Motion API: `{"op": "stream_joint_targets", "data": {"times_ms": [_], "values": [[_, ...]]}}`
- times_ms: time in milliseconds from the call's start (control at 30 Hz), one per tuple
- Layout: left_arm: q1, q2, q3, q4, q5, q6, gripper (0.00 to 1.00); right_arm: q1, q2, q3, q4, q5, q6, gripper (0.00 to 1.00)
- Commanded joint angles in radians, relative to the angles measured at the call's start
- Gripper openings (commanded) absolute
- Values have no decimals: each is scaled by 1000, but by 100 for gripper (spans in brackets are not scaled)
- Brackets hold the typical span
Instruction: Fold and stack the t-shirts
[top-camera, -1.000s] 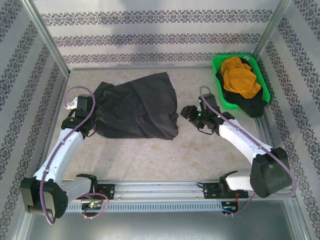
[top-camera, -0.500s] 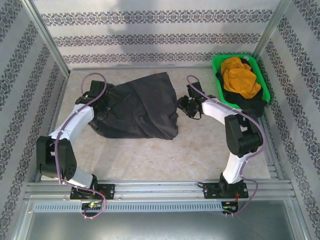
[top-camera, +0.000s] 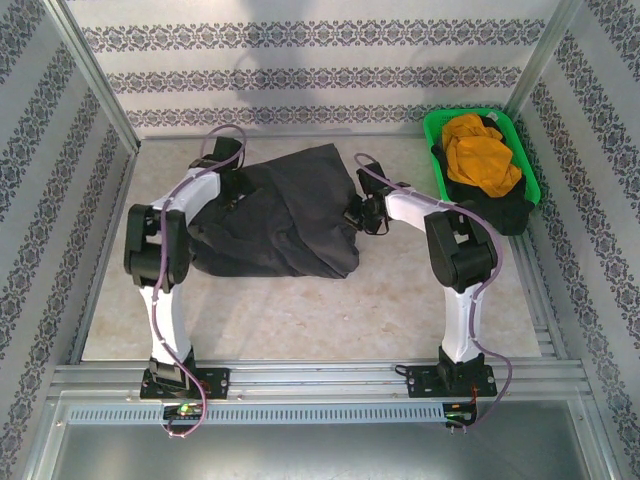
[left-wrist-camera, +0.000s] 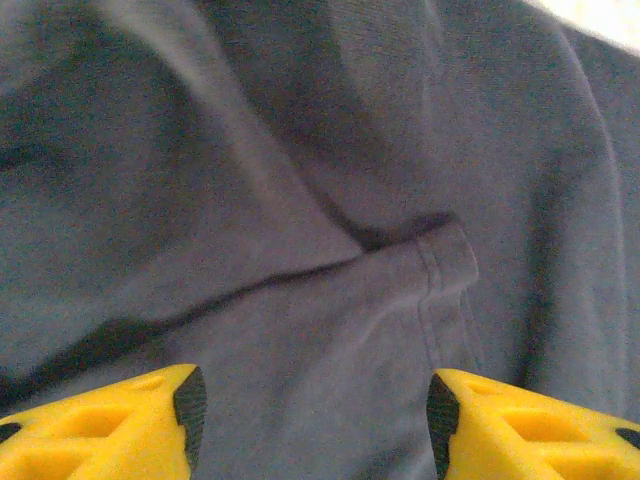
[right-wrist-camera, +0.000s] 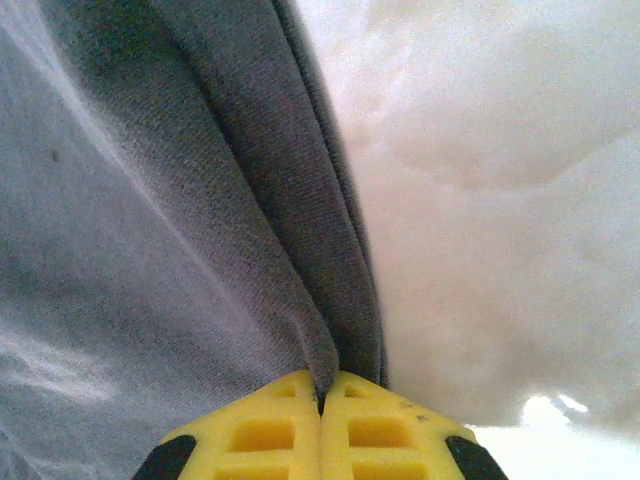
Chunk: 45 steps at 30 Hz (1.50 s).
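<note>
A charcoal shirt (top-camera: 285, 225) lies crumpled on the table (top-camera: 300, 310), one hemmed sleeve (left-wrist-camera: 440, 250) folded across it. The right hand (right-wrist-camera: 320, 392) clamps its right edge; the left hand (left-wrist-camera: 312, 405) hangs wide above the sleeve. An orange shirt (top-camera: 478, 150) and a black shirt (top-camera: 510, 214) fill the basket (top-camera: 430, 126).

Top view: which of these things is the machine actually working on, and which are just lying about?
For the job: charcoal grey t-shirt, its edge pinched by the right end effector, left end effector open over it.
Just lying about: green basket holding mustard orange t-shirt and black t-shirt; table; patterned walls.
</note>
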Motion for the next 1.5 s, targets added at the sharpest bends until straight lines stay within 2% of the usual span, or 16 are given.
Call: {"op": "stream_joint_targets", "data": {"times_ms": [0, 267, 567, 667, 900, 967, 1200, 1267, 1467], "values": [[-11, 76, 97, -23, 1, 110, 57, -30, -18, 31, -82, 53, -40, 0], [-15, 170, 150, 60, 52, 188, 54, -47, 48, 229, -238, 2, -164, 0], [-14, 201, 145, 60, 25, 286, 62, -74, 87, 293, -262, -36, -176, 0], [-15, 204, 122, 95, 68, 283, 55, -78, 92, 295, -261, -46, -174, 0], [-26, 168, 80, 151, 101, 260, 18, -83, 90, 287, -253, -51, -166, 0], [-25, 163, 79, 141, 99, 258, 11, -84, 88, 286, -253, -51, -163, 0], [-31, 87, 34, 132, 66, 244, 9, -88, 87, 284, -251, -53, -165, 0], [-32, 68, 21, 131, 74, 231, 13, -90, 86, 282, -251, -52, -165, 0], [-34, 20, -14, 103, 104, 187, 12, -110, 81, 273, -249, -47, -169, 0]]}}
